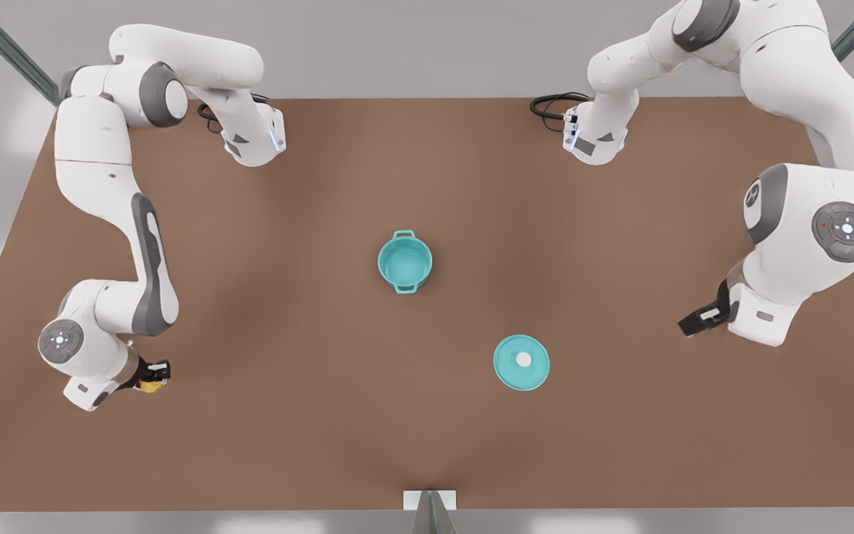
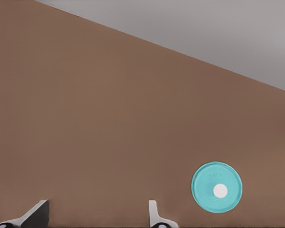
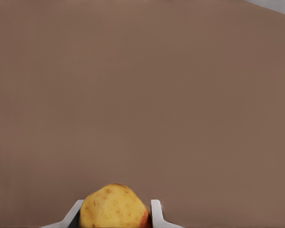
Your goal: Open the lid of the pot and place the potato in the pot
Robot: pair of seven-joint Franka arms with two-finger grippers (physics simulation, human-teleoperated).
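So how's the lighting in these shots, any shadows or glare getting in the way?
Front view: soft, even light, with faint broad shadows on the table and no glare on the pot or lid. Left wrist view: flat light, lid crisp. Right wrist view: potato evenly lit between the right pincer's fingers.

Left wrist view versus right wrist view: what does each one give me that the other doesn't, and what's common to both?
Left wrist view: the pot lid lying flat on the table, knob up, beyond the open, empty left gripper. Right wrist view: the potato clamped between the right gripper's fingers. Both share the bare brown tabletop beyond the fingertips.
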